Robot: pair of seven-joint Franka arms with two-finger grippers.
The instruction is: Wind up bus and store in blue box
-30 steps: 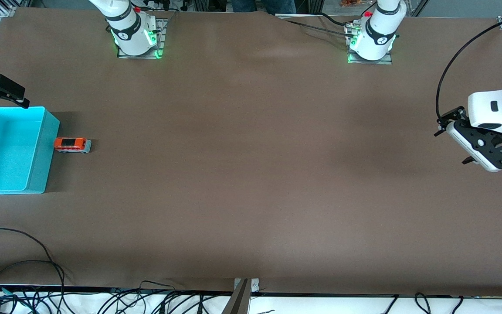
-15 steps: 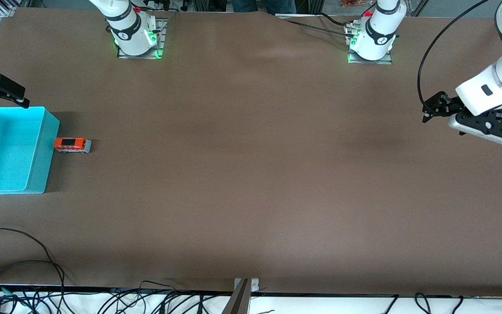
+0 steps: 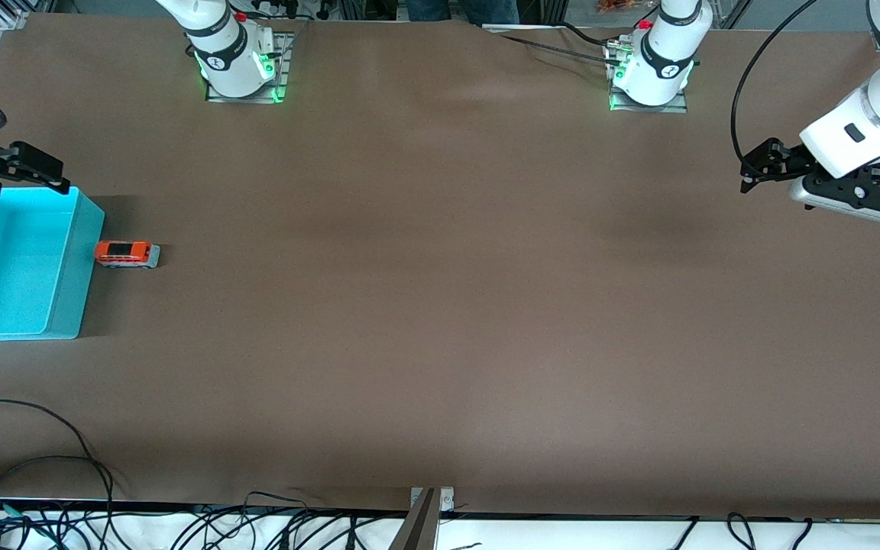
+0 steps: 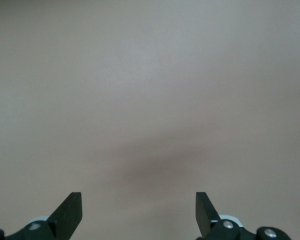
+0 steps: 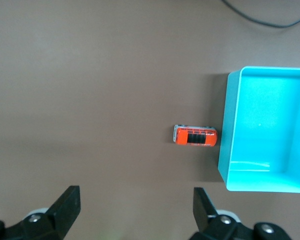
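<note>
The bus [image 3: 127, 253] sits on the brown table [image 3: 440, 305], just beside the blue box [image 3: 66, 305], at the right arm's end of the table. It is on its wheels. Its long side points straight at the wall of the box, with one end almost touching it. The box has nothing in it.

The right gripper [image 5: 135, 210] is up in the air near the box corner that lies farthest from the front camera. Its fingers are spread wide and hold nothing. In the right wrist view the bus shows ahead of the two fingers, close to the box wall.

The left gripper [image 4: 139, 212] waits over bare table at the left arm's end, well apart from the bus. Its fingers are spread wide too, and hold nothing.

So the right arm is much nearer to the bus. I think it should go down over the bus and pinch it across its short sides.
</note>
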